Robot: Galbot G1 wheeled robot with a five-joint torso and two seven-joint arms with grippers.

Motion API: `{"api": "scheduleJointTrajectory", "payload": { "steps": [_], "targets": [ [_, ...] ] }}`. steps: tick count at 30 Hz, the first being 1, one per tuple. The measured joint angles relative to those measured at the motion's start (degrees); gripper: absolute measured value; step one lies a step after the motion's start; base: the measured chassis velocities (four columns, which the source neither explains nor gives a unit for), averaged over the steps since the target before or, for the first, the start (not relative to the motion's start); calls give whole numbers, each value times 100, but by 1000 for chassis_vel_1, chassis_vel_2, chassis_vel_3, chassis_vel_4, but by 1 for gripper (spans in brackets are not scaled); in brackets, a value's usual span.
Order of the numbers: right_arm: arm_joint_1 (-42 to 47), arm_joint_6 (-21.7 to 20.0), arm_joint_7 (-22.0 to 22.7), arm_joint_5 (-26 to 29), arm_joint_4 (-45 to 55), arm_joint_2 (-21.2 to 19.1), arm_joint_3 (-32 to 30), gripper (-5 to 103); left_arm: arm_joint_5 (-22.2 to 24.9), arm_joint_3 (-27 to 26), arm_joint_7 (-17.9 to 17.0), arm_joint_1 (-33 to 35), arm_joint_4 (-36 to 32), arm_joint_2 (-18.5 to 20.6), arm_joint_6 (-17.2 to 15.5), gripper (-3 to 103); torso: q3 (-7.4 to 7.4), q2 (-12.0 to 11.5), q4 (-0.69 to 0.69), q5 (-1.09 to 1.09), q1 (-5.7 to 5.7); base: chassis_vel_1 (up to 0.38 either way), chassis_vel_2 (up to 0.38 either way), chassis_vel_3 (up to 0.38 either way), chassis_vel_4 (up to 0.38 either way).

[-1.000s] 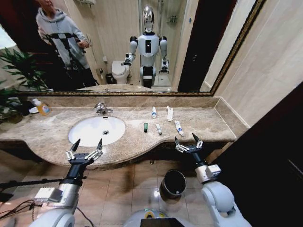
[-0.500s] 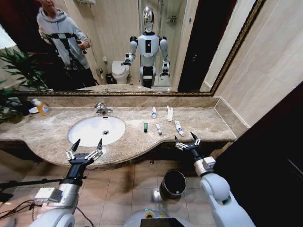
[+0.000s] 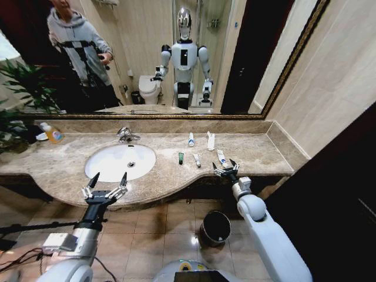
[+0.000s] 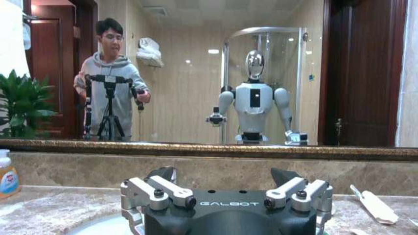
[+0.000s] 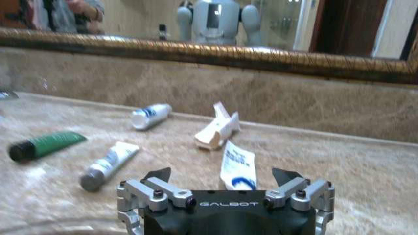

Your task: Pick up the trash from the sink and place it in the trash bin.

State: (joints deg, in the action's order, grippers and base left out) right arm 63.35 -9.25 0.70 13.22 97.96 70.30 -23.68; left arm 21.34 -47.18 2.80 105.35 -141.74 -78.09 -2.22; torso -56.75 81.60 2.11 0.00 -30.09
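The right gripper [image 3: 226, 170] is spread wide, both fingers parted with nothing between them, poised over the front part of the countertop [image 3: 258, 154] to the right of the sink [image 3: 120, 161]. In the right wrist view those open fingertips [image 5: 156, 175] frame the nearest piece of trash, a white packet with blue print [image 5: 236, 167], lying dead ahead in the gap, its near end just beyond the gripper body. Its long axis runs away from the gripper toward the mirror, roughly in line with the approach, so the jaws look set to close across its narrow width.

Moving outward: just past it lies a crumpled white packet [image 5: 217, 133]. Off to one side sits a small white tube with a grey cap [image 5: 107, 164], then the dark green tube [image 5: 46, 145], and farther back a white tube with blue print [image 5: 150, 116]. All five pieces rest on the marble, none in the basin itself.

The left gripper [image 3: 104, 187] is also open and empty, hovering at the counter's front edge before the sink, well apart from the trash, so the right arm is clearly the nearer one.

The trash bin [image 3: 214, 228] stands on the floor beneath the counter, below and slightly to the left of the right gripper
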Motion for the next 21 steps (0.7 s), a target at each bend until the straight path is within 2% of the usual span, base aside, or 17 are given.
{"api": "scheduleJointTrajectory", "payload": {
  "steps": [2, 4, 8, 12, 17, 19, 21],
  "targets": [
    [-97, 13, -13, -58, -243, 22, -12, 102, 0, 0, 0, 0, 0, 0, 0, 100, 0, 0, 0, 0, 0, 0, 0, 0, 0],
    [-125, 19, -12, -63, -315, 32, -18, 99, 0, 0, 0, 0, 0, 0, 0, 100, 1, 0, 0, 0, 0, 0, 0, 0, 0],
    [-155, 21, -12, -15, -404, 45, -20, 84, 0, 0, 0, 0, 0, 0, 0, 100, 1, 1, 0, 0, 0, 0, 0, 0, 0],
    [-143, 7, -12, 14, -401, 45, -19, 76, 0, 0, 0, 0, 0, 0, 0, 100, 1, 1, 0, 0, 1, 0, 0, 0, 0],
    [-79, 0, -15, 32, -355, 73, -23, 60, 0, 0, 0, 0, 0, 0, 0, 100, 1, 1, 0, 0, 1, 0, 0, 0, 0],
    [-59, -1, -14, 39, -337, 83, -27, 60, 0, 0, 0, 0, 0, 0, 0, 100, 1, 1, 0, 0, 1, 0, 0, 0, 0],
    [-28, -1, -13, 44, -308, 93, -36, 52, 0, 0, 0, 0, 0, 0, 0, 100, 1, 1, 0, -1, 1, 0, 0, 0, 0]
  ]
}}
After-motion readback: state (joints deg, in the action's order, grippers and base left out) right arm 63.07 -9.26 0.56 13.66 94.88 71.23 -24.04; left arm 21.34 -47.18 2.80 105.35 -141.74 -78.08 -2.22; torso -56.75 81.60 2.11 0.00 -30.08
